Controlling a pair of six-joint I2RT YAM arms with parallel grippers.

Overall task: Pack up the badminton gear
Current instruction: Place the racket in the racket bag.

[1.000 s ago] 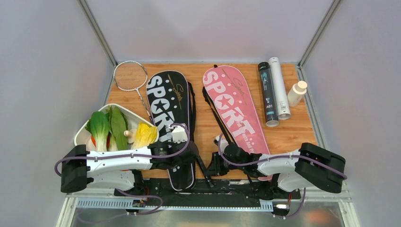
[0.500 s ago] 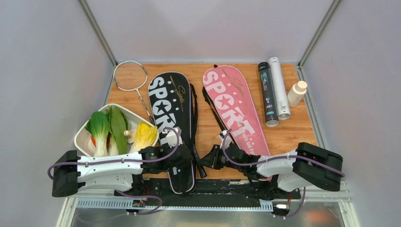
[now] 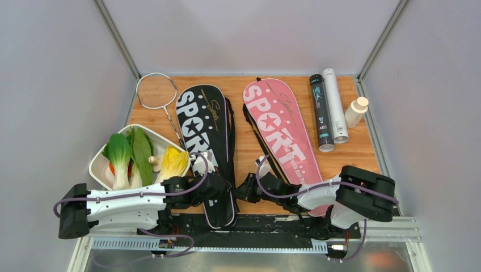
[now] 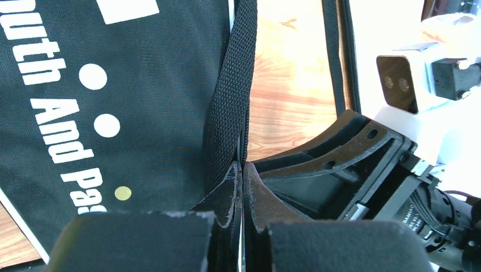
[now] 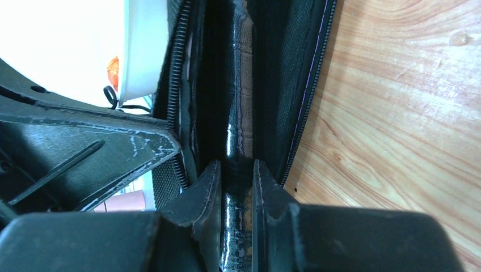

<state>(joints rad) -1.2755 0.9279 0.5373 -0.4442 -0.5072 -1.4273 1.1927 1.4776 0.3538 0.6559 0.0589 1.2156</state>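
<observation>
Two racket bags lie side by side on the wooden surface [image 3: 357,153], each printed "SPORT" in large white letters. The black bag [image 3: 201,122] is on the left and the pink bag [image 3: 278,124] on the right. The left wrist view also shows smaller white words on the black bag, of which "And" is clear and the rest are cut off.

Two tubes lie together at the far right. The black tube [image 3: 321,113] is marked "A01", and the white tube [image 3: 334,105] is just beside it. One silver racket [image 3: 155,90] lies bare at the far left corner. One bottle [image 3: 355,112] lies right of the tubes, and one tray [image 3: 160,137] of greens sits at the near left.

The left gripper [image 4: 241,187] is pinched tight on the black bag's edge, where the woven strap [image 4: 230,96] runs into its fingertips. The right gripper [image 5: 235,181] is narrow and clamped on a glossy black handle [image 5: 238,130]. That handle lies in the bag's open mouth, between the two zip rows.
</observation>
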